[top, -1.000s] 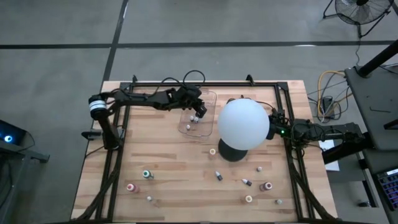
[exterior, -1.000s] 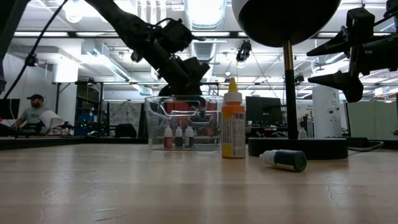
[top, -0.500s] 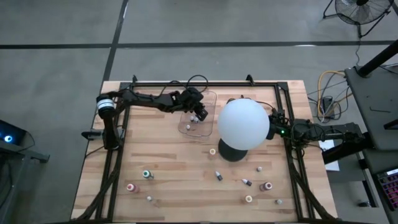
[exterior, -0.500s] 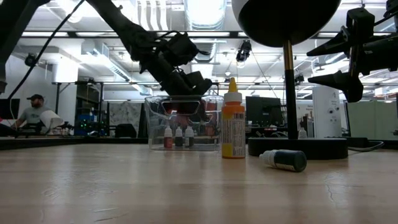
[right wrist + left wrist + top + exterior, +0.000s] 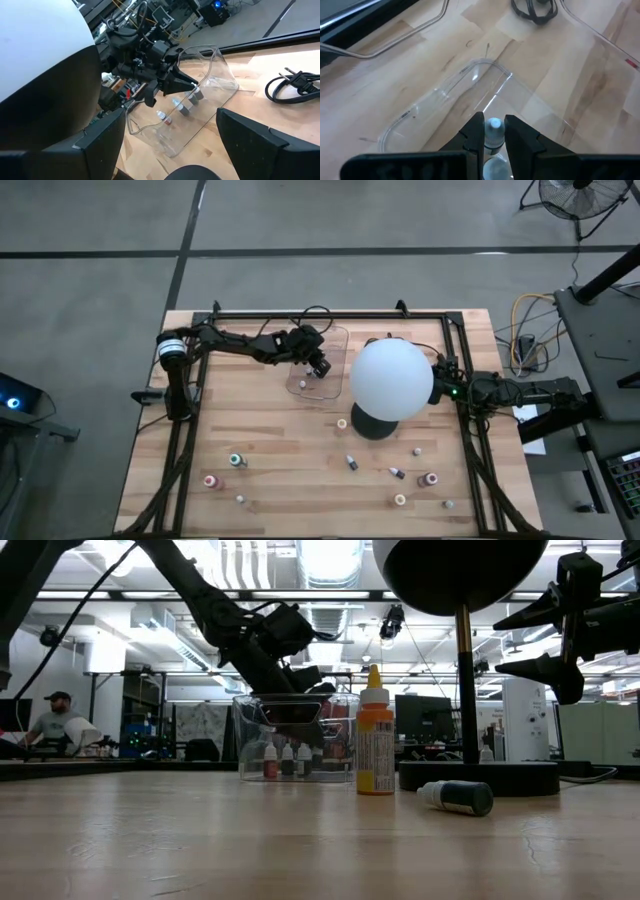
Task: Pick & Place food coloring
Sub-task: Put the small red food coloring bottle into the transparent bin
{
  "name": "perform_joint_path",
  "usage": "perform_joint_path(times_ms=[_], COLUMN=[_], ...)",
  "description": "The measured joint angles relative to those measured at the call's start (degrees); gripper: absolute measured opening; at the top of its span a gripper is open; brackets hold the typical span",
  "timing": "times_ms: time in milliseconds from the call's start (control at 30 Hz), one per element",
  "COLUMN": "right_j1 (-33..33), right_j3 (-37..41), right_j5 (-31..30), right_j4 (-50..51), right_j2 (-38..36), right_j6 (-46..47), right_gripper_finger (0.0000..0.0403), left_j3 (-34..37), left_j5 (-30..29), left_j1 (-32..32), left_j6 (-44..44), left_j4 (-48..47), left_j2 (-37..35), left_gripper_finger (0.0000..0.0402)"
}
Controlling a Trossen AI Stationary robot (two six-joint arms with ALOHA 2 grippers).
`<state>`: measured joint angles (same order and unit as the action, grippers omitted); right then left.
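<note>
A clear plastic tray (image 5: 330, 340) stands at the far middle of the table, with small white-capped food coloring bottles (image 5: 287, 760) upright inside. My left gripper (image 5: 321, 366) reaches into it, slanting down, shut on one more white-capped bottle (image 5: 494, 131). Several other bottles lie scattered over the near half, among them an orange one (image 5: 375, 740) standing upright and a dark one (image 5: 455, 797) lying on its side. My right gripper (image 5: 171, 120) waits open at the right edge, behind the white globe (image 5: 390, 378). My left gripper pinches the small bottle at its white cap and neck (image 5: 493, 125) between its two fingers (image 5: 474, 134). The fingers slant down from the table's left side into the tray. The bottle stands upright between them (image 5: 196, 94); whether its base touches the tray floor I cannot tell.
The big white globe on its black base (image 5: 372, 423) stands just right of the tray. Loose bottles dot the near half (image 5: 237, 461) (image 5: 427, 479). A black frame (image 5: 190, 440) runs along the table's edges. A black cable (image 5: 292, 82) lies near the far edge.
My left gripper has sunk with the bottle, from the tray's rim down into the tray, staying shut. My right gripper has kept still.
</note>
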<state>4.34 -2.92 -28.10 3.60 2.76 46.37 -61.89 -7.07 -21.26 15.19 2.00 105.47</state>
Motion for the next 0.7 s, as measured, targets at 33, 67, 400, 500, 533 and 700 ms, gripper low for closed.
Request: perform_joint_path(times_ms=[33,67,400,500,533,700], right_j1=[0.0,0.0,0.0,0.0,0.0,0.0], right_j3=[0.0,0.0,0.0,0.0,0.0,0.0], right_j5=[0.0,0.0,0.0,0.0,0.0,0.0], right_j4=[0.0,0.0,0.0,0.0,0.0,0.0], right_j2=[0.0,0.0,0.0,0.0,0.0,0.0], right_j6=[0.0,0.0,0.0,0.0,0.0,0.0], right_gripper_finger=[0.0302,0.0302,0.0302,0.0302,0.0302,0.0302], left_j3=[0.0,0.0,0.0,0.0,0.0,0.0], left_j5=[0.0,0.0,0.0,0.0,0.0,0.4], left_j1=[0.0,0.0,0.0,0.0,0.0,0.0], left_j6=[-0.2,-0.2,-0.1,-0.1,-0.1,0.8], left_j4=[0.0,0.1,0.1,0.1,0.1,0.2], left_j2=[0.0,0.0,0.0,0.0,0.0,0.0], left_gripper_finger=[0.0039,0.0039,0.0039,0.0039,0.0039,0.0039])
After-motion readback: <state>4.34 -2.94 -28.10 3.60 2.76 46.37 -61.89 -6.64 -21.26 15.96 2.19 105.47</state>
